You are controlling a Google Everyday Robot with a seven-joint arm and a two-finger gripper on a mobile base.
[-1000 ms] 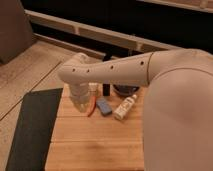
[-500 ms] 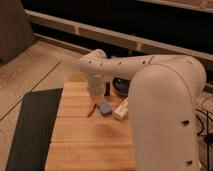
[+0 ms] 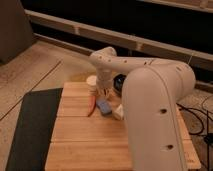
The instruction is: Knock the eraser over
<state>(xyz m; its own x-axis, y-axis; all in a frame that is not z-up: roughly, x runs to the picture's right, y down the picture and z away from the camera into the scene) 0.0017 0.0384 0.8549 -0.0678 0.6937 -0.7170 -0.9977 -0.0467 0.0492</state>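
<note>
My gripper (image 3: 103, 91) hangs down from the white arm (image 3: 150, 95) over the far part of the wooden table (image 3: 80, 140). It sits just right of a cream cylinder (image 3: 91, 80) and just above a flat blue pad (image 3: 104, 106). The small dark eraser does not show; the spot behind the gripper and wrist is hidden. A white bottle (image 3: 119, 111) lies right of the blue pad.
A thin red-orange object (image 3: 91, 105) lies left of the blue pad. A dark round object (image 3: 120, 82) sits behind the arm at the table's far edge. A black mat (image 3: 32, 125) lies on the floor left of the table. The arm covers the table's right side.
The arm has swung to the right and further back. The gripper now stands nearer the cream cylinder at the table's far edge. The blue pad and the red-orange object are uncovered.
</note>
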